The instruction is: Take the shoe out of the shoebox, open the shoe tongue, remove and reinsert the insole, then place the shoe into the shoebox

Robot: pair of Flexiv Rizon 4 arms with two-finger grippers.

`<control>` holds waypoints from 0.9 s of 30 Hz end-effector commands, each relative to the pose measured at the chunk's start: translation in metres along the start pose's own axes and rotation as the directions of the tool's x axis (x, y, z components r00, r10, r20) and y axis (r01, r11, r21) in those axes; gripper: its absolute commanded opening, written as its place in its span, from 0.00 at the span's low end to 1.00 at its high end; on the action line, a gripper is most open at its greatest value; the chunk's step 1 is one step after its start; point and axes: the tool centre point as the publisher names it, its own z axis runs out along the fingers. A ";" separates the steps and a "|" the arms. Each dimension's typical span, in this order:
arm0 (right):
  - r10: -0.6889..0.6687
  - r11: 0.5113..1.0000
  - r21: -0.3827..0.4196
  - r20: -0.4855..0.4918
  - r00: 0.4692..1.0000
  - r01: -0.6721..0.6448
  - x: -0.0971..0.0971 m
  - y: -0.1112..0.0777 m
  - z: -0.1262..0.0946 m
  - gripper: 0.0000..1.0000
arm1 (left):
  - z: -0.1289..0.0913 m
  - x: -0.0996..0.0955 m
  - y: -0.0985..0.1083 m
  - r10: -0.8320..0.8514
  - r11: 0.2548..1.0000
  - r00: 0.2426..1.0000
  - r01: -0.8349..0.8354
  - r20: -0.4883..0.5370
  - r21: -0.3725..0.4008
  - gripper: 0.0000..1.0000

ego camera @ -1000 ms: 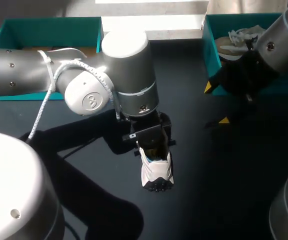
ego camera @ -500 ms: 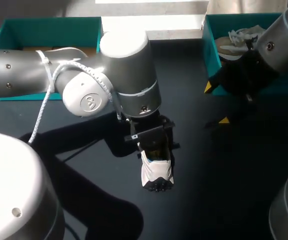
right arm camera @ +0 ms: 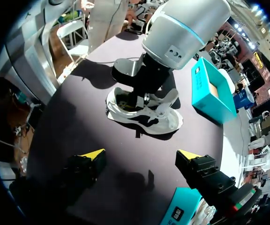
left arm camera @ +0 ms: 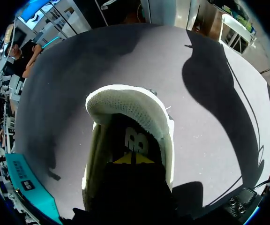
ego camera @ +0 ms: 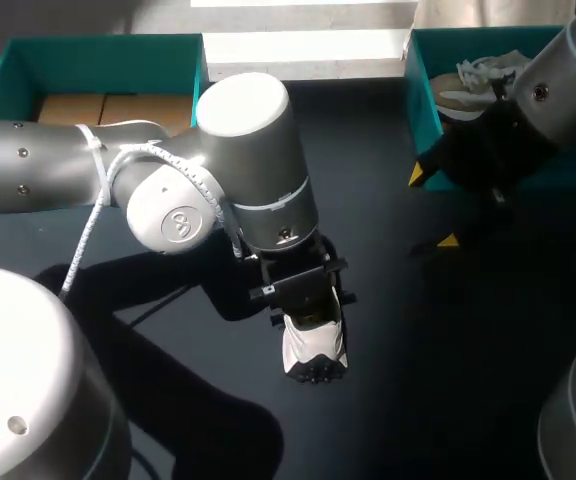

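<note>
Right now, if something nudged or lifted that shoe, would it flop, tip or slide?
Probably light: the shoe has a mesh-looking toe. The upper likely gives, while the thick sole should keep its shape. It sits flat on its sole, so a nudge would probably slide it, not tip it.

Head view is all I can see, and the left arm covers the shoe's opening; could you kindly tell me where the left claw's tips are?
Observer: The left wrist view shows the left claw with its yellow tips together, down inside the opening of the white mesh sneaker. Whether they grip anything I cannot tell.
Operator: Thank you. How is the shoe sitting, please?
Observer: In the right wrist view it appears to stand on its sole on the dark table, its side turned toward the open right claw.
</note>
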 end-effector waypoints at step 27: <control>0.000 1.000 0.002 -0.001 1.000 0.000 0.000 0.000 0.001 1.00 | 0.029 -0.003 -0.015 0.040 0.999 0.999 -0.040 -0.004 0.034 0.00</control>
